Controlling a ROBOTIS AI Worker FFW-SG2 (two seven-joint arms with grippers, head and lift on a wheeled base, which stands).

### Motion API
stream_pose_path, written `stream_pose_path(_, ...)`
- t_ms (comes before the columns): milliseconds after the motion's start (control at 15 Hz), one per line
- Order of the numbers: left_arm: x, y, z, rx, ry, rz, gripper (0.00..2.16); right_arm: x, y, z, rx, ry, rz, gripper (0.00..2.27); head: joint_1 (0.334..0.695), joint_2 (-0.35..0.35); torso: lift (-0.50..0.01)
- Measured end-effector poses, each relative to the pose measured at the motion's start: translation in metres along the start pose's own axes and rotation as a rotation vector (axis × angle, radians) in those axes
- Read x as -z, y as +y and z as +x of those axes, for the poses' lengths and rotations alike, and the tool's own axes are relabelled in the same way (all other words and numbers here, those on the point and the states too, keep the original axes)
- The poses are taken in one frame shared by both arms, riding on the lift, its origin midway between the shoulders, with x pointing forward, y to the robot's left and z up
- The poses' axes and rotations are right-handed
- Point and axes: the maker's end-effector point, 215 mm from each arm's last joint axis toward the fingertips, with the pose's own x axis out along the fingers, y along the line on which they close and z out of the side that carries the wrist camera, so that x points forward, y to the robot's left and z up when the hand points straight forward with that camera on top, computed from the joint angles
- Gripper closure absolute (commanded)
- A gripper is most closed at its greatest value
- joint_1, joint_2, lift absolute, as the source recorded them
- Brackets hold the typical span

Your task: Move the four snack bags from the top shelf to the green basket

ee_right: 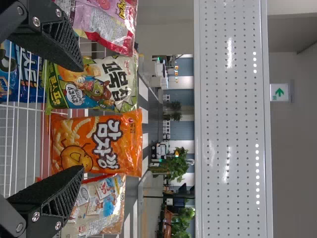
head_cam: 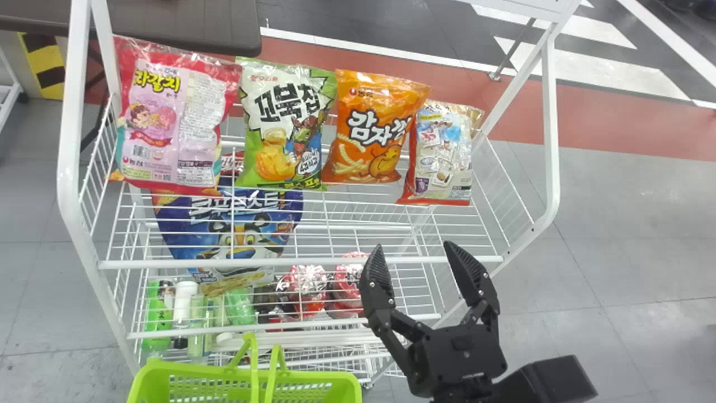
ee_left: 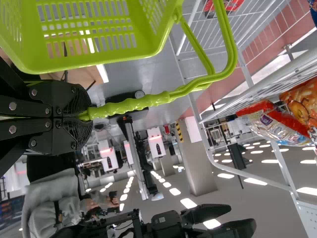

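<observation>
Head view has empty right gripper (head_cam: 413,245), wide open, before orange bag (head_cam: 372,131); should centre, then pinch softly, while left gripper (ee_left: 88,117) grips basket handle (ee_left: 131,104).

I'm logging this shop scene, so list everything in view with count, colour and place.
pink bag: 1, top shelf, left end
green bag: 1, beside it
orange bag: 1, next right
cream-and-red bag: 1, right end
blue bag: 1, below top shelf
bottles: several, green and white, lower left
round packs: at least 2, red, lower shelf
rack: 1, white
basket: 1, green, before rack
tabletop: 1, brown, behind rack
sign: 1, green-white, background
plants: several, green, background
left gripper: 1, black, on basket handle
right gripper: 1, black, before rack, open
</observation>
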Motion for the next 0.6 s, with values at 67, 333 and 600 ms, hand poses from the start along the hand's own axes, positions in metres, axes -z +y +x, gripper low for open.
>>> stream_pose_path(67, -0.0008, 0.0, -0.0004, 0.0, -0.004, 0.001, 1.78, 0.0, -0.0001, 0.0002, 0.0, 0.0, 0.0, 0.12, 0.695, -0.35, 0.0)
stream_pose_path(333, -0.003, -0.0004, 0.0, 0.002, -0.014, 0.007, 1.78, 0.0, -0.0018, 0.0008, 0.002, -0.001, -0.002, 0.12, 0.695, -0.35, 0.0)
stream_pose_path(600, -0.0027, -0.0012, 0.0004, 0.005, -0.017, 0.006, 1.78, 0.0005, -0.0021, 0.0014, 0.001, -0.001, -0.002, 0.12, 0.695, -0.35, 0.0)
